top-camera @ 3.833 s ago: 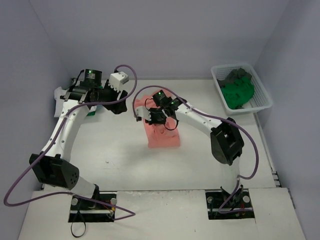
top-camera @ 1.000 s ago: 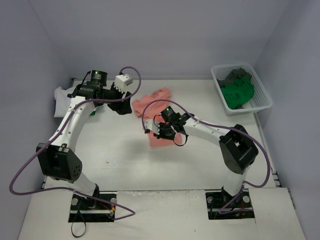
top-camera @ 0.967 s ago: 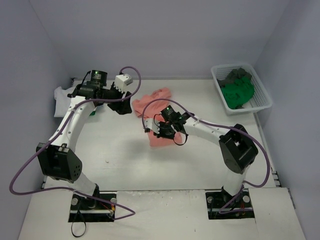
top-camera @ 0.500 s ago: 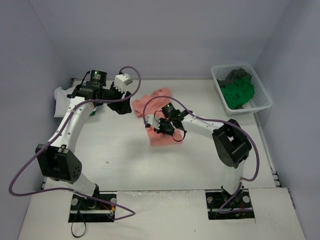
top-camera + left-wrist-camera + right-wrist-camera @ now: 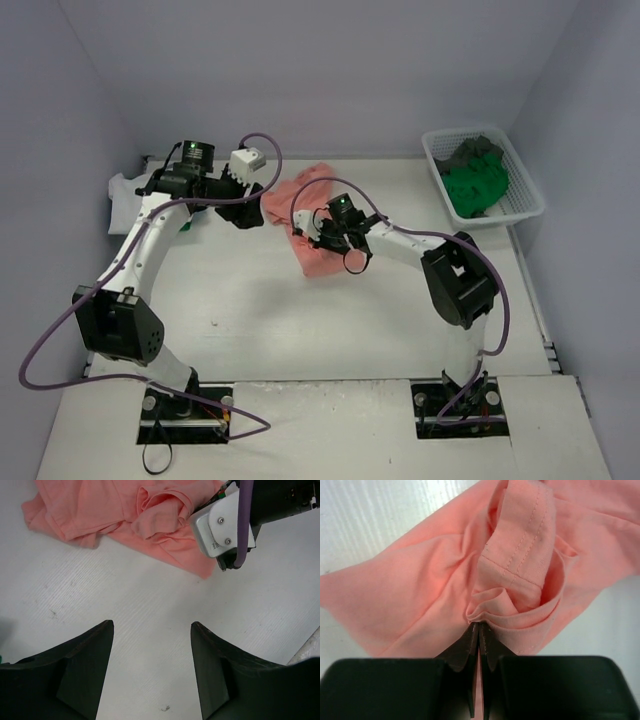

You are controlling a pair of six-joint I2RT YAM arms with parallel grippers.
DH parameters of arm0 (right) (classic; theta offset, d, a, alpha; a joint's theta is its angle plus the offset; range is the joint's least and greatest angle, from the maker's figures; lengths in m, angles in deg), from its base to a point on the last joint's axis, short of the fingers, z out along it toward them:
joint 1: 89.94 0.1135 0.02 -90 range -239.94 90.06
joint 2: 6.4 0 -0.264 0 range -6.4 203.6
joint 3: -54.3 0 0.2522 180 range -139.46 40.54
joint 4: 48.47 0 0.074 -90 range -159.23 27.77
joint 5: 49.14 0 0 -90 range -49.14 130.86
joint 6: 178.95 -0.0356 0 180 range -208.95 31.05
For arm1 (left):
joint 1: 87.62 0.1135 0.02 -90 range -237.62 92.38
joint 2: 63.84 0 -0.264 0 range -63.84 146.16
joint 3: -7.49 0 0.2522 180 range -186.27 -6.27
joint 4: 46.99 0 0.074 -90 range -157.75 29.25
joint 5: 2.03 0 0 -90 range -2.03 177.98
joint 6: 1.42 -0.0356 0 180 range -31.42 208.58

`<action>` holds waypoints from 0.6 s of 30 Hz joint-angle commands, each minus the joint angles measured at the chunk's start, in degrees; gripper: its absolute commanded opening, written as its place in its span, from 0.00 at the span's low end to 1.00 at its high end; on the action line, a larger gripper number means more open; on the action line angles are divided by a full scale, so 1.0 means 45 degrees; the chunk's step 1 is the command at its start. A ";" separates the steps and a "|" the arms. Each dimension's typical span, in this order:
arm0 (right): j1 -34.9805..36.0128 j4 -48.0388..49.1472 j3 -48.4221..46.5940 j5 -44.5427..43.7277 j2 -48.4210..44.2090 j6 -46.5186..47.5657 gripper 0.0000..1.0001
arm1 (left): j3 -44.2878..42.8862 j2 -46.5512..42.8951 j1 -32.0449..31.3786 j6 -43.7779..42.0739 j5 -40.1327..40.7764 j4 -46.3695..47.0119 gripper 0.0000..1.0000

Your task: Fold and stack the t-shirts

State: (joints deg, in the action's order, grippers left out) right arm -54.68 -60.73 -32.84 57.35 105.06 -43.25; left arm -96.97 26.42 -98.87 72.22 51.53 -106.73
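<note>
Farther toward the far edge of the table (image 5: 300, 330) than a second ago, our right gripper (image 5: 479, 628) clenches a pinch of salmon t-shirt (image 5: 410, 595) to fold it; our left gripper (image 5: 151, 626) hovers released.

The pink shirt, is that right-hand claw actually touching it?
Touching. The right wrist view shows the right gripper shut on a bunched fold of the pink t-shirt, with the cloth gathered right at the pinch.
</note>
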 commanded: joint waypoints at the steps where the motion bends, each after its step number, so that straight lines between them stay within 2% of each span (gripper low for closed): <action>1: -0.0239 0.0956 -0.0665 -0.0227 -0.0257 -0.0193 0.00 | -0.0568 -0.0058 0.0019 -0.0173 -0.0338 0.0432 0.57; 11: -0.0669 0.2066 -0.1114 -0.0324 0.0211 -0.0446 0.00 | -0.0334 -0.0136 0.0019 -0.0134 -0.0319 0.0588 0.57; 18: -0.0845 0.3026 -0.1971 -0.0852 0.1380 -0.0779 0.00 | -0.0470 0.0118 0.0019 -0.0153 -0.0338 0.0510 0.57</action>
State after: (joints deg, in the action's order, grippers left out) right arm -58.04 -52.34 -37.56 55.12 109.96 -45.55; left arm -96.97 27.23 -98.87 72.24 51.51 -106.69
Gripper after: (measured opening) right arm 0.001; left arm 0.574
